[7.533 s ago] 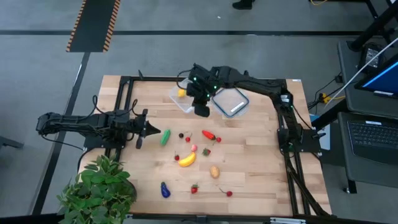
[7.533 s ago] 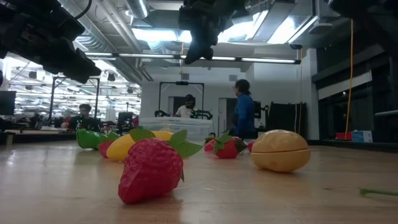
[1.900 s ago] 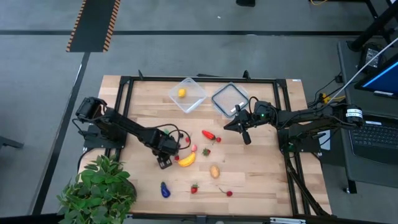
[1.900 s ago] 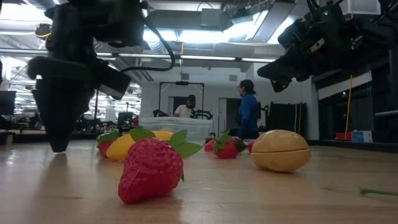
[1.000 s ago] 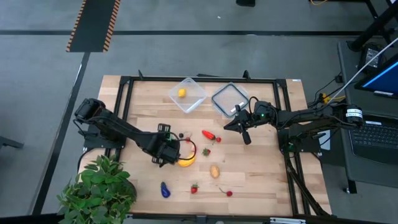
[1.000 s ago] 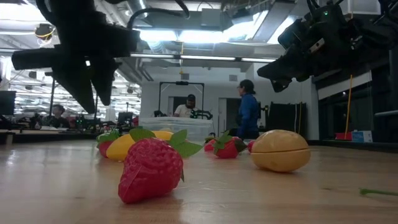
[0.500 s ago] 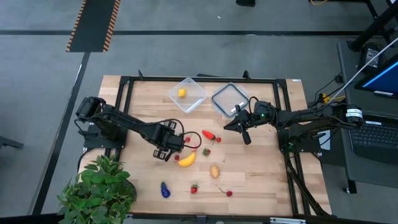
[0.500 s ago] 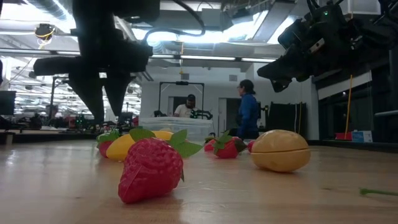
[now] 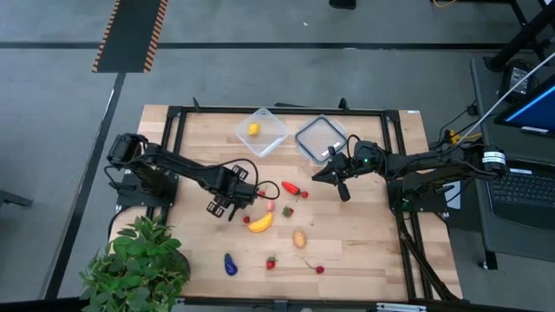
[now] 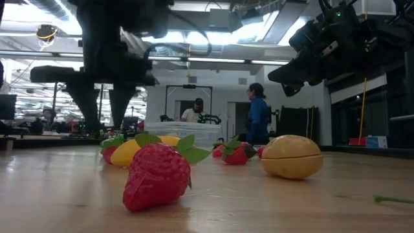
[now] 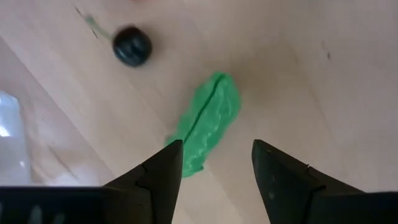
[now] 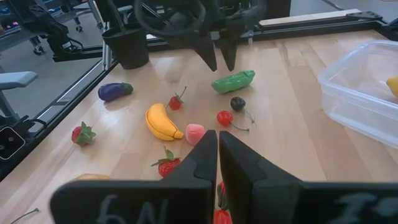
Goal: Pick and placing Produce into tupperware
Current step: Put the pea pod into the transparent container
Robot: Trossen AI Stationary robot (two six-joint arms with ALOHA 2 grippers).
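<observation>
Little lettering is legible anywhere on or around the wooden surface (image 9: 347, 243). The clearest marks sit on the right tool's (image 12: 217, 144) own dark body in the right wrist view, where pale characters resembling "6N" appear on one finger (image 12: 127, 204) and a fragment like "I" on the other, neither fully readable. The flat lid (image 9: 320, 139) at about 1 o'clock on the surface carries a white label (image 9: 329, 152), its print too small to make out. A laptop screen (image 9: 536, 113) beyond the surface's 3 o'clock edge glows blue, with no readable text.
</observation>
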